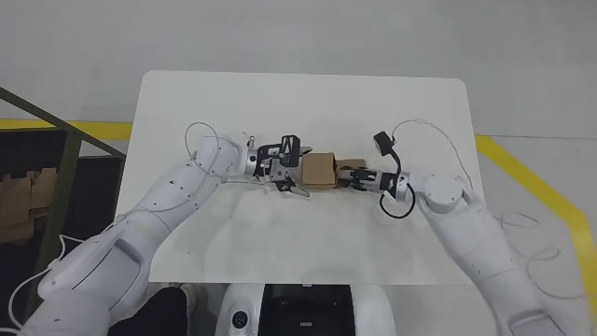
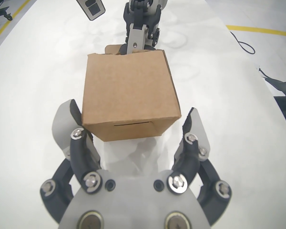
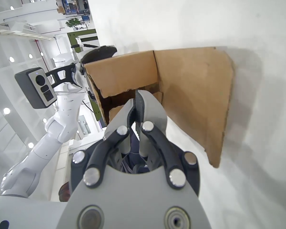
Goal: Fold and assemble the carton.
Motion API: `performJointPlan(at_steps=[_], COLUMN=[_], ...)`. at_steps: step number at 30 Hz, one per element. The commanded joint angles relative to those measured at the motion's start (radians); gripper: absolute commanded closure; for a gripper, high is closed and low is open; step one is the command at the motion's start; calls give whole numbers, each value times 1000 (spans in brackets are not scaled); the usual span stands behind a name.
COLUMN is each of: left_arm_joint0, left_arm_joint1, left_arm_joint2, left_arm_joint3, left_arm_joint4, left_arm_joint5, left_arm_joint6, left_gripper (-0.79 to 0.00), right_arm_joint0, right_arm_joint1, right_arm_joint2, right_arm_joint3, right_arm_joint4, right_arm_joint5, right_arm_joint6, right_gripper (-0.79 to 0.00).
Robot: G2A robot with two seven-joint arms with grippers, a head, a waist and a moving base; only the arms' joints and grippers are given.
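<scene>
The left claw [image 2: 132,115] is holding its fingers wide apart, straddling the closed left end of the small brown cardboard carton [image 2: 126,89]. One finger is resting against a corner of it and the other is standing just beside it. The right claw [image 3: 136,101] is keeping its fingers pressed together, with the tips poking into the carton's open right end under a ragged edge. The carton is lying mid-way along the white counter [image 1: 280,243], between both claws. Its wide flap [image 3: 195,101] is hanging open close to the counter.
</scene>
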Motion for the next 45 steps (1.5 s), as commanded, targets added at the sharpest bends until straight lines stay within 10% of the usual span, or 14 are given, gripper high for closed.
performJointPlan(at_steps=[1, 26, 45], left_arm_joint0=[1, -2, 7], left_arm_joint1=[0, -6, 2], left_arm_joint2=[0, 5, -9], left_arm_joint3=[-3, 1, 0], left_arm_joint4=[0, -2, 2], left_arm_joint5=[0, -1, -2], left_arm_joint6=[-3, -19, -7], left_gripper=[-742, -739, -745], right_arm_joint0=[16, 137, -176], right_arm_joint1=[-7, -77, 73], right_arm_joint2=[-16, -125, 235], right_arm_joint3=[15, 193, -289], right_arm_joint4=[6, 79, -225], right_arm_joint5=[-1, -72, 58], right_arm_joint6=[4, 49, -45], right_gripper=[0, 0, 0])
